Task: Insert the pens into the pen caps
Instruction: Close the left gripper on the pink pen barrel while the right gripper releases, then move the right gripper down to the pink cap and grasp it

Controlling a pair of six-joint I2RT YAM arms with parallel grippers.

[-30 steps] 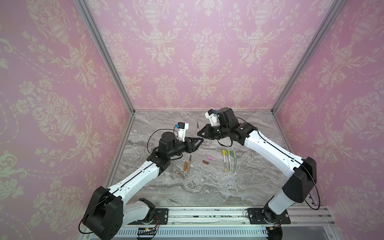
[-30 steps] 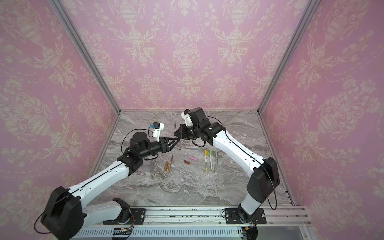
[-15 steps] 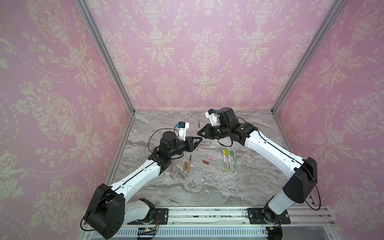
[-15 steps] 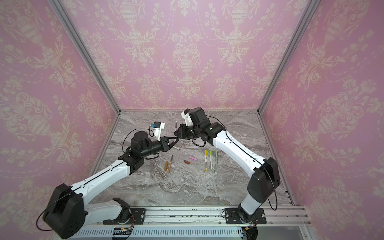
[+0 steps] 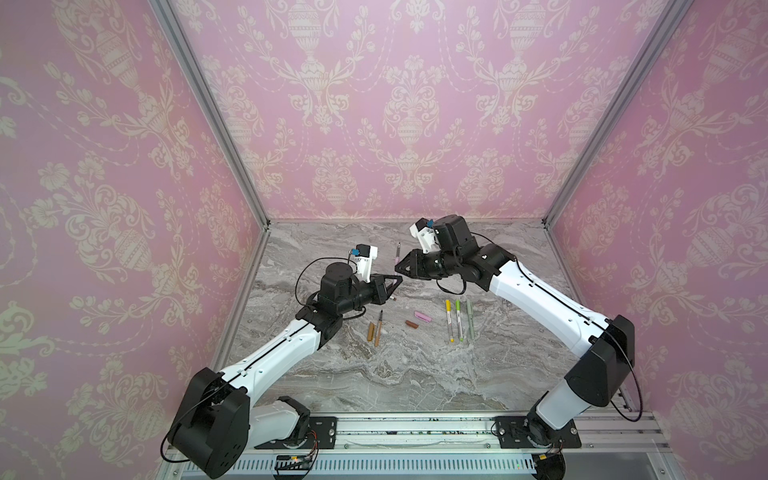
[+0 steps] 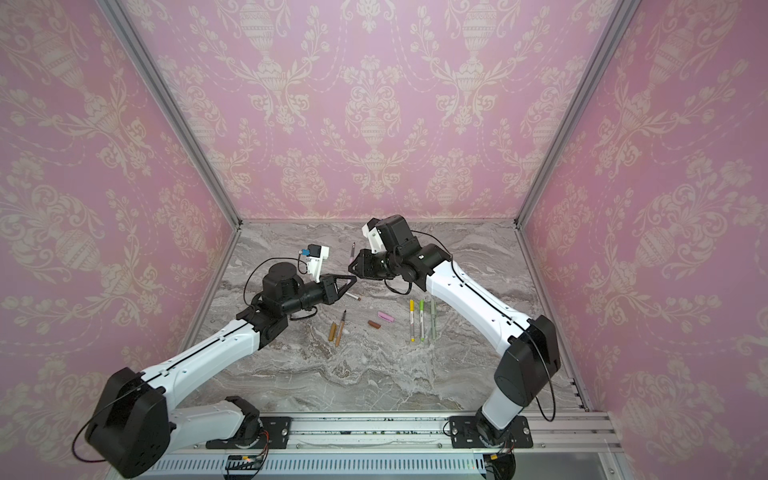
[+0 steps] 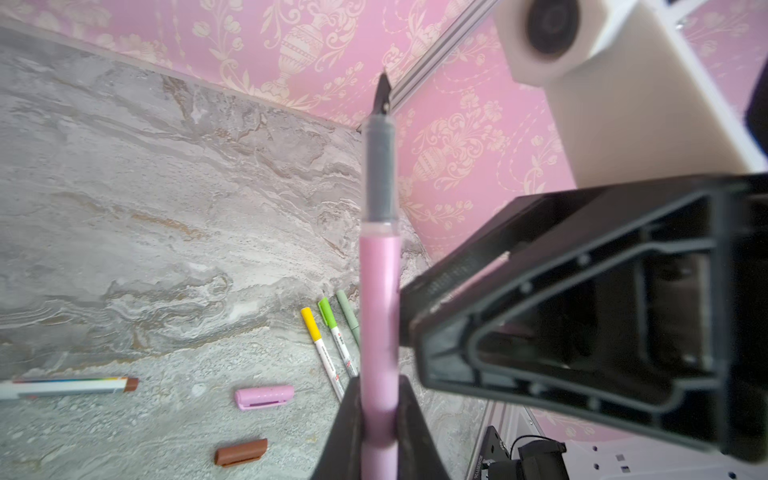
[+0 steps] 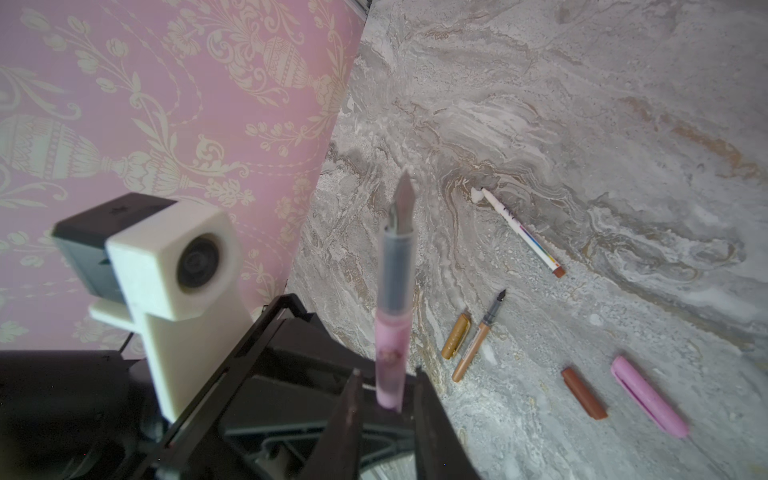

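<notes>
the pink pen point(image 7: 379, 291) is held off the surface point(image 5: 415, 374) between the two arms, nib bare and pointing up. the left tool point(image 7: 379, 384) is clamped on its pink barrel. the right tool point(image 8: 386, 370) sits around the same pen, but in the right wrist view its jaws stand slightly apart, with a sliver of gap on each side of the barrel, so the grip looks to be the left's alone. the pink cap point(image 7: 264, 397) lies flat on the surface below, near the brown cap point(image 7: 241, 452). further out lie a tan pen point(image 8: 478, 336) just beside its tan cap point(image 8: 456, 336), a white pen with a brown end point(image 8: 521, 232), and a yellow pen point(image 5: 449, 321), green pen point(image 5: 459, 320) and sage pen point(image 5: 470, 320) side by side, seemingly capped. the step in hand reads as a handover of the pink pen. next, the right tool needs to back clear without nudging the barrel, then fetch the pink cap and line its mouth up with the nib.
</notes>
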